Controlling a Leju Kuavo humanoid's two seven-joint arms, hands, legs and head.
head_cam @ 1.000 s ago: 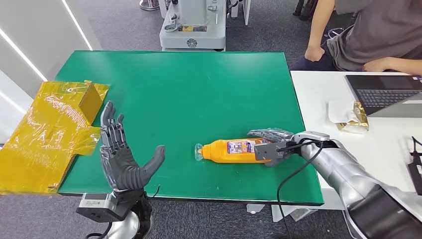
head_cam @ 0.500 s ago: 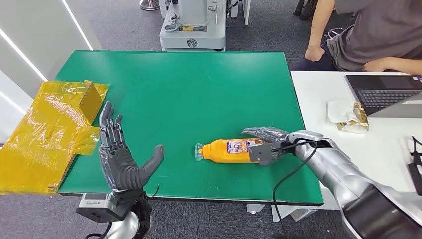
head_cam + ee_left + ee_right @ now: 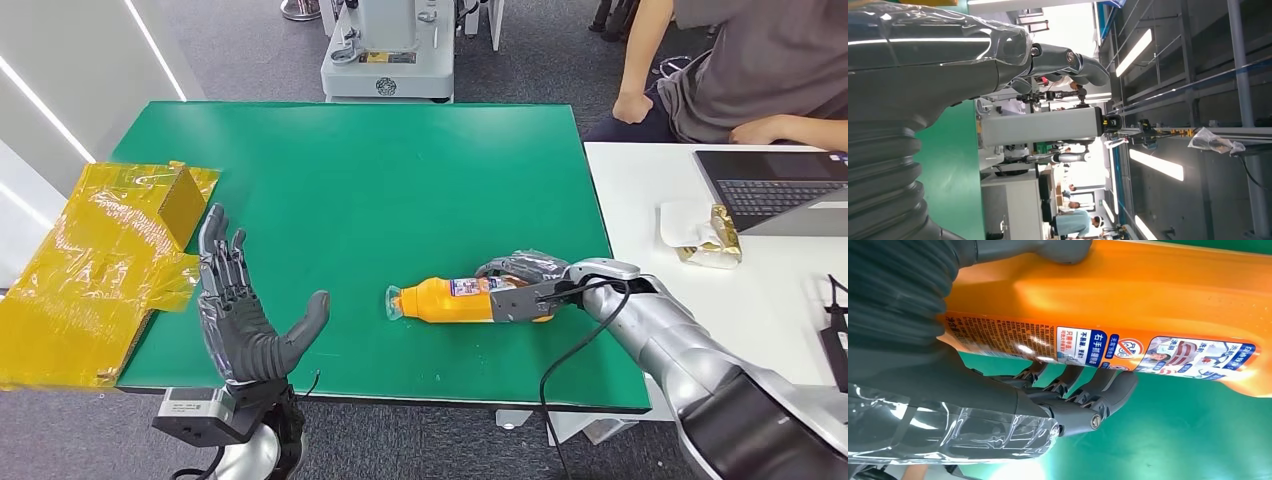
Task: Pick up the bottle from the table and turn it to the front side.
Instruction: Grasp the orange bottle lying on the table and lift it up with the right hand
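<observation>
The green worktop [image 3: 400, 180] is carrying the task item near its front right area. A white worktop [image 3: 640, 200] is adjoining it on the right and is bearing a laptop [image 3: 770, 185] and a crumpled gold wrapper [image 3: 712, 240]. A person [image 3: 740, 70] is sitting behind the white worktop. Yellow plastic sheeting [image 3: 100, 260] is lying over the green worktop's left edge.

The left hand [image 3: 240, 310] is standing raised over the front left of the green worktop, palm facing right, fingers spread wide and holding nothing.

The right hand [image 3: 520, 285] is gripping the base end of the orange bottle [image 3: 445, 300]. In the right wrist view, the thumb [image 3: 1048, 247] is pressing one side of the bottle [image 3: 1128, 300] and the fingers [image 3: 1098, 390] are curling around the opposite side, next to the printed label [image 3: 1168, 355].

The bottle is lying horizontally, its clear cap [image 3: 393, 303] pointing toward the left hand. It is touching the worktop.
</observation>
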